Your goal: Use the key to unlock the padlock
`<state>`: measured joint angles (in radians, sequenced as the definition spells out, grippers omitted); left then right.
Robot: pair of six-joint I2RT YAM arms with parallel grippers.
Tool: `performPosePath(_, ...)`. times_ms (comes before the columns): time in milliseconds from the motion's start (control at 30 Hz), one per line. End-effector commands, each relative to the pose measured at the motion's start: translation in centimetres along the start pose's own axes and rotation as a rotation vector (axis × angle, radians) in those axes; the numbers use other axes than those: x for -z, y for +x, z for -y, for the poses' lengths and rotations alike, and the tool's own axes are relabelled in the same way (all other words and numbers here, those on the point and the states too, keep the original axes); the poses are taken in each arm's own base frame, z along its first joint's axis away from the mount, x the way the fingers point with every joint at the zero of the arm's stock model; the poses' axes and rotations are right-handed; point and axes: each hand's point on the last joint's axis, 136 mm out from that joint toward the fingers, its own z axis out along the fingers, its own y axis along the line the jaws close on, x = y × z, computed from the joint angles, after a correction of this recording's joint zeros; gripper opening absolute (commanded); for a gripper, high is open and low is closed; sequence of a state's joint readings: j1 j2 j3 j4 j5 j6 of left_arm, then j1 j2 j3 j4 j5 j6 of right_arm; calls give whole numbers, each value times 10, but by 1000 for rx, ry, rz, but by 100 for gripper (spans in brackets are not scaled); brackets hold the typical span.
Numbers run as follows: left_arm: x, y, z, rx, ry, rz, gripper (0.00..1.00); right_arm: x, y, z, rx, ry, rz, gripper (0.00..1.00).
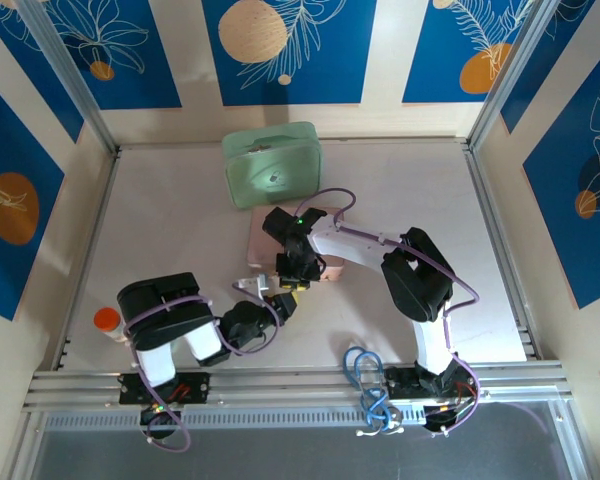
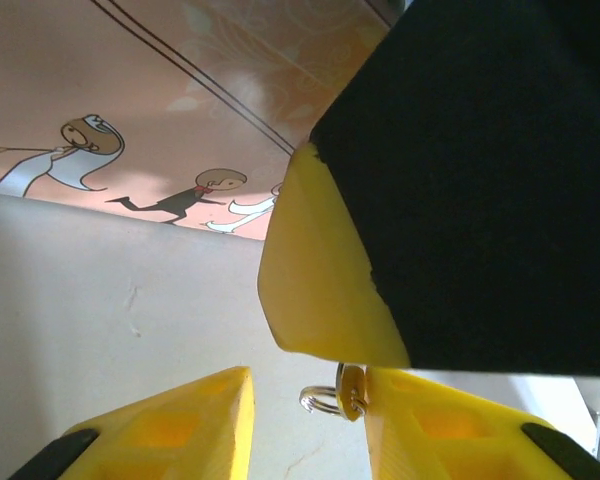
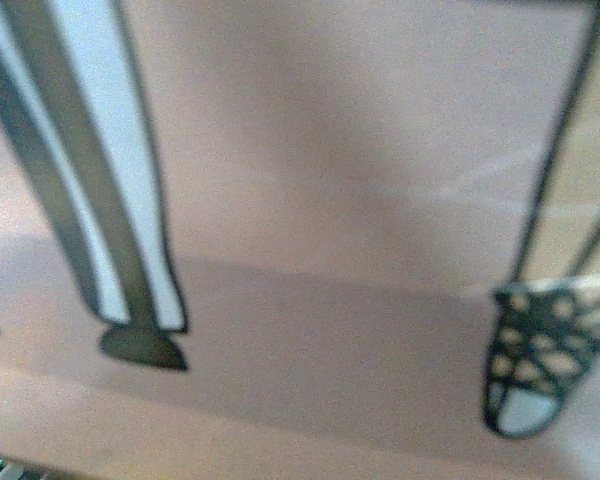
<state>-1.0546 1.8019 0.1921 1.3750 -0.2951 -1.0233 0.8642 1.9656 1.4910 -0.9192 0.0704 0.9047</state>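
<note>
- Container with a round orange cap (image 1: 107, 320), small, at the left edge of the pale white table (image 1: 170, 230) (image 2: 110, 320), just beside the black-and-white left arm.
- Left gripper (image 1: 277, 300) (image 2: 302, 388), low over the table at the near side of the pink box; yellow fingers (image 2: 170, 430) spread, with bare table showing in the gap and nothing spanning it.
- Brass-coloured key on a small silvery ring (image 2: 342, 392), seen edge-on, against the inner face of the finger on the right of the left wrist view and directly under the other arm's yellow fingertip (image 2: 315, 280); cannot tell which of the two bears it.
- Flat pink box printed with cartoon bride and groom figures (image 1: 263, 240) (image 2: 230, 60) (image 3: 330, 150), lying mid-table.
- Pale green rounded case (image 1: 272, 165), just behind the pink box.
- Right gripper (image 1: 292, 270), angled down over the pink box's near edge, tip close to the left gripper; cannot tell whether its jaws are pressed together or apart.
- Right wrist camera very near the box's printed face, blurred.
- Blue looped cable (image 1: 365, 385), at the right arm's base.
</note>
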Motion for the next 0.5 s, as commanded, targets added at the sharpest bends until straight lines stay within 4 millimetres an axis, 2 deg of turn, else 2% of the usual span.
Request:
performPosePath(0, -4, -7, 3, 10, 13, 28, 34, -2, 36, -1, -31, -47, -176, 0)
performPosePath(267, -8, -9, 0, 22, -4, 46, 20, -3, 37, -3, -47, -60, -174, 0)
performPosePath(367, -8, -11, -2, 27, -11, 53, 10, -4, 38, -4, -50, -64, -172, 0)
performPosePath(433, -8, -10, -5, 35, -18, 51, 0, -5, 37, -4, -56, -65, -166, 0)
performPosePath(467, -8, -10, -6, 40, -23, 52, 0, -4, 36, -4, -59, -65, -161, 0)
